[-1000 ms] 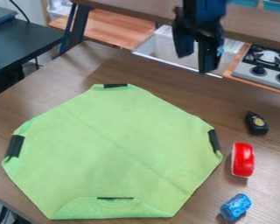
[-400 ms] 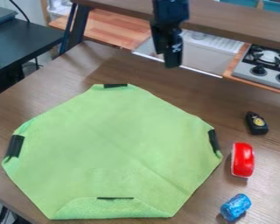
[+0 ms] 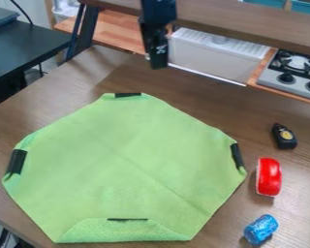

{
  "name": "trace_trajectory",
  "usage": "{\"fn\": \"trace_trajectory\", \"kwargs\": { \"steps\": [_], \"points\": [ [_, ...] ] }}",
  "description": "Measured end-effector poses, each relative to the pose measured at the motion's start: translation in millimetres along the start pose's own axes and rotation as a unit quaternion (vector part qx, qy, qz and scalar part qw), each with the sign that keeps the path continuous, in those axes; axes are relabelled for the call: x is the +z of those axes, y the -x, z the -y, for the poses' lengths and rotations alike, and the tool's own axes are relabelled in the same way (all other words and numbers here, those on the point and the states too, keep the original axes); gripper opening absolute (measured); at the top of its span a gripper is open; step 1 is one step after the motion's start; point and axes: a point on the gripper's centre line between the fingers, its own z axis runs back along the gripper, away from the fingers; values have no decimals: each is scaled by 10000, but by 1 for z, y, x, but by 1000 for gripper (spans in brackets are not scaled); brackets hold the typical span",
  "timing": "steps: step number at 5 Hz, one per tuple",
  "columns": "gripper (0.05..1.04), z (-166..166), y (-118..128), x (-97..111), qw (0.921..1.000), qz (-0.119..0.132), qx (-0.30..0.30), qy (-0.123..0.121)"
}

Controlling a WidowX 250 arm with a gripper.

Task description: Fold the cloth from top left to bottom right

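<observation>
A: Where's the claw (image 3: 158, 60)?

B: Near the top of the view, a bit left of centre, over the far part of the counter (image 3: 280, 111). It hangs beyond the cloth (image 3: 125, 155), apart from it.

A: Spread, or pressed together?

B: Can't tell from this angle.

A: And the cloth?

B: Green, laid out broad on the counter, roughly eight-sided. Its near edge is turned up over itself in a flap (image 3: 122, 232), with a thin dark strip at the flap's upper edge. There are more dark strips at the far, left and right corners, and a faint crease runs slantwise across the middle.

A: Anything beside it?

B: Three things, down the right side. Farthest back is a small black object with a yellow spot (image 3: 284, 136), then a red, rounded one (image 3: 269, 177) near the cloth's right corner, then a crinkled blue one (image 3: 260, 229) nearest the camera.

A: What's past the counter?

B: A wooden board (image 3: 122, 29), a white basin (image 3: 212, 60) and a stove (image 3: 290, 80), left to right. A black table (image 3: 25, 46) stands at the far left.
</observation>
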Motion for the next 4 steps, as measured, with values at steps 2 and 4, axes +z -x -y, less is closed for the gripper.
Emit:
{"fn": "trace_trajectory", "kwargs": {
  "steps": [2, 4],
  "points": [
    [1001, -18, 45, -22, 9989, -114, 269, -374],
    [1001, -45, 62, -33, 9979, -162, 307, -552]
  ]
}}
